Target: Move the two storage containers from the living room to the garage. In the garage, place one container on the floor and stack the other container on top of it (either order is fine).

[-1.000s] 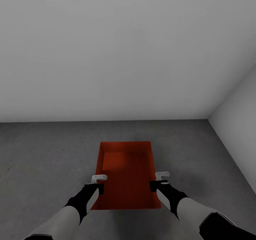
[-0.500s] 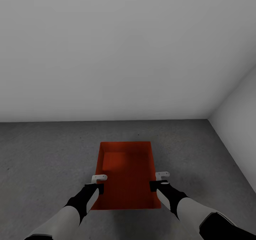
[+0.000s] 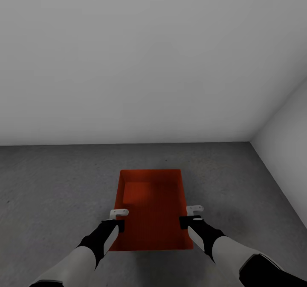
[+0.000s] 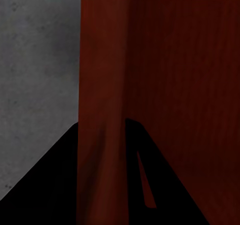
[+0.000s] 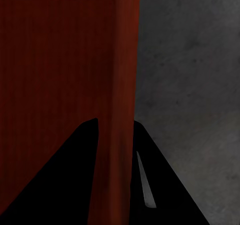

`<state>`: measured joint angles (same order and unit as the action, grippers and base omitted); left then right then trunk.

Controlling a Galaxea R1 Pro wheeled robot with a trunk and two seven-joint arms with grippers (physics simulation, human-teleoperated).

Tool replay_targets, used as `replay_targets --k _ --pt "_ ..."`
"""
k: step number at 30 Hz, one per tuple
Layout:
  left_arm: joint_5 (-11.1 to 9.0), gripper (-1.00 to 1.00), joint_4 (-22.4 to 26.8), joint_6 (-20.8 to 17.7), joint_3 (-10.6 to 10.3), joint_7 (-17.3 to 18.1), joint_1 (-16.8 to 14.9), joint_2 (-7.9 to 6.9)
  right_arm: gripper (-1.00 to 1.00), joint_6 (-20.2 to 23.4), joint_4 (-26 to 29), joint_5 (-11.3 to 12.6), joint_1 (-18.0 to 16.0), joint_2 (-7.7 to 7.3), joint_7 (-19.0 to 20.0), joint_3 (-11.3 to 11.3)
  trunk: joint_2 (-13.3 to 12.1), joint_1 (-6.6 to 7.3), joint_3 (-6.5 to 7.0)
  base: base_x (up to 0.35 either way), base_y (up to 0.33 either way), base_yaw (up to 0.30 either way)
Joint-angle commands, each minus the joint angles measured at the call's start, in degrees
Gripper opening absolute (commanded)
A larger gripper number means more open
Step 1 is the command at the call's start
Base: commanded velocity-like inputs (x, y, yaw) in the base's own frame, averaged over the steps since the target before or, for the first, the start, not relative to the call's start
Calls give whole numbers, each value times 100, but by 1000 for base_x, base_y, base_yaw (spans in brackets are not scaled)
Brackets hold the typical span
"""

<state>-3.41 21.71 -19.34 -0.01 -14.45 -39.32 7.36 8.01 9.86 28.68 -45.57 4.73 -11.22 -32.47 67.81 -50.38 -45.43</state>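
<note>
The storage container's (image 3: 151, 210) underside is hidden, so floor (image 3: 51, 185) contact cannot be told. Both forearms run off the head view's lower edge.

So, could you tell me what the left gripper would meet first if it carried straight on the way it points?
Its jaws already straddle the storage container's side wall, so the left gripper would likely slide down it to the concrete floor; depth is unclear.
</note>
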Motion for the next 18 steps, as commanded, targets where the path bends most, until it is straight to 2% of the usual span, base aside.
replay_targets --k 1,4,15,18 --pt "-34 -100 -7 -44 10 -49 3 -173 -100 -169 24 -81 -5 -69 -38 -5 2 0 -4 0 0 0" --pt "-32 -100 -7 -44 10 -51 3 -173 -100 -169 24 -81 -5 -69 -38 -5 2 0 -4 0 0 0" --pt "-35 -100 -8 -44 11 -58 3 -170 -100 -168 24 -81 -6 -69 -38 -5 444 -242 -201 0 0 0" --pt "-36 -100 -8 -44 11 -58 3 -173 -100 -169 24 -81 -5 -69 -38 -5 444 -242 -201 0 0 0"
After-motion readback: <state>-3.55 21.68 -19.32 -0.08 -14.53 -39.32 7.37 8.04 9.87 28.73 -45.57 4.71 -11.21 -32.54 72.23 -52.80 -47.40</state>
